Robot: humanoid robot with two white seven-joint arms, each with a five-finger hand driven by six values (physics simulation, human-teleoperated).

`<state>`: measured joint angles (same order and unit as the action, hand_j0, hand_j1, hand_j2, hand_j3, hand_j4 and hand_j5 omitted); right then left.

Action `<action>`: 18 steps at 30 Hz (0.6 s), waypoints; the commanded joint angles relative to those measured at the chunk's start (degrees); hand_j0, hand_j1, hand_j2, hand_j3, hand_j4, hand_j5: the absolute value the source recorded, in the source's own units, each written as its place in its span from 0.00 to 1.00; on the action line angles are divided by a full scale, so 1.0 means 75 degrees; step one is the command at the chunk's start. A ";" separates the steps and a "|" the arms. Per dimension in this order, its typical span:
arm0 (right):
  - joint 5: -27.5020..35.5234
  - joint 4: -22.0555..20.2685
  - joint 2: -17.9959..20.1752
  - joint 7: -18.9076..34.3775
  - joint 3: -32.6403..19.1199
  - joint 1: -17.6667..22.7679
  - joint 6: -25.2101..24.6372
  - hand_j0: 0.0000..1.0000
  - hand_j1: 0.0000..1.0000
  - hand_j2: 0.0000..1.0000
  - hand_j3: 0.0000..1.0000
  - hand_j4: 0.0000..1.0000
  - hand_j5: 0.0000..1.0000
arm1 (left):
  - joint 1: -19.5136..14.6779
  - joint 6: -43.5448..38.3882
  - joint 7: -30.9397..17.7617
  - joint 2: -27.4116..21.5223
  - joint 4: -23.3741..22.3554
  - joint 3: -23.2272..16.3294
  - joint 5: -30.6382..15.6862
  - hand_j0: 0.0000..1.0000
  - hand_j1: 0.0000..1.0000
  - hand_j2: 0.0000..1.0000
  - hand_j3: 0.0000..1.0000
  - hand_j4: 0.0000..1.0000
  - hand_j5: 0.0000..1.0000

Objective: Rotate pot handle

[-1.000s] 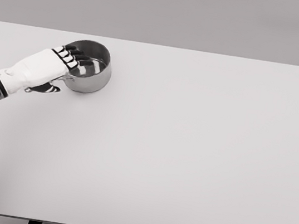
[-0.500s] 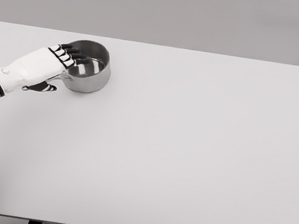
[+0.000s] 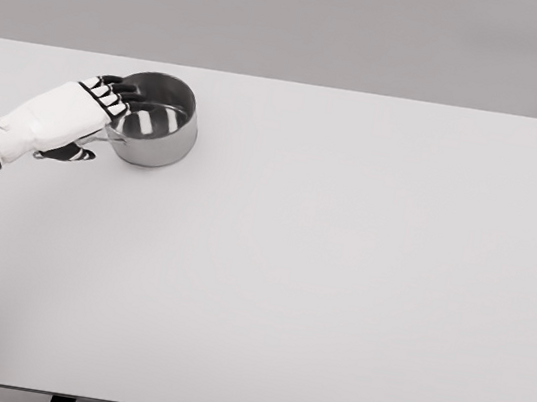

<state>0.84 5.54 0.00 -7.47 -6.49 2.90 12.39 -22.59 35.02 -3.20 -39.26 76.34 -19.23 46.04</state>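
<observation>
Wide flat white surface point(image 3: 339, 272), carrying one small round shiny steel pot point(image 3: 156, 139) just right of the left hand point(image 3: 63, 120).

Left arm enters from the left edge, forearm angled up and to the right, dark wrist band at the edge. Left hand point(image 3: 63, 118) is white, back facing up. Its fingers point(image 3: 115, 93) are dark-tipped and curl over the near-left rim of the pot point(image 3: 161, 140); the thumb point(image 3: 65, 154) sits below the palm, pointing right toward the pot's side.
</observation>
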 commanded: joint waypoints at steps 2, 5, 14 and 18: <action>0.0005 0.0000 0.0000 0.0000 -0.0001 0.0000 0.0001 1.00 1.00 1.00 1.00 1.00 1.00 | 0.0000 -0.0002 0.0005 -0.0015 -0.0112 0.0021 -0.0045 1.00 1.00 1.00 1.00 1.00 1.00; 0.0005 0.0000 0.0000 0.0000 -0.0001 0.0000 0.0001 1.00 1.00 1.00 1.00 1.00 1.00 | 0.0000 -0.0002 0.0005 -0.0074 -0.0112 0.0068 -0.0022 1.00 1.00 1.00 1.00 1.00 1.00; 0.0005 0.0000 0.0000 0.0000 -0.0001 0.0000 0.0001 1.00 1.00 1.00 1.00 1.00 1.00 | 0.0000 -0.0002 0.0005 -0.0133 -0.0288 0.0138 -0.0034 1.00 1.00 1.00 1.00 1.00 1.00; 0.0005 0.0000 0.0000 0.0000 -0.0001 0.0000 0.0001 1.00 1.00 1.00 1.00 1.00 1.00 | 0.0000 -0.0002 0.0005 -0.0144 -0.0288 0.0138 -0.0034 1.00 1.00 1.00 1.00 1.00 1.00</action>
<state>0.84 5.54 0.00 -7.47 -6.49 2.90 12.39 -22.59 35.02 -3.20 -40.19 74.26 -18.28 46.16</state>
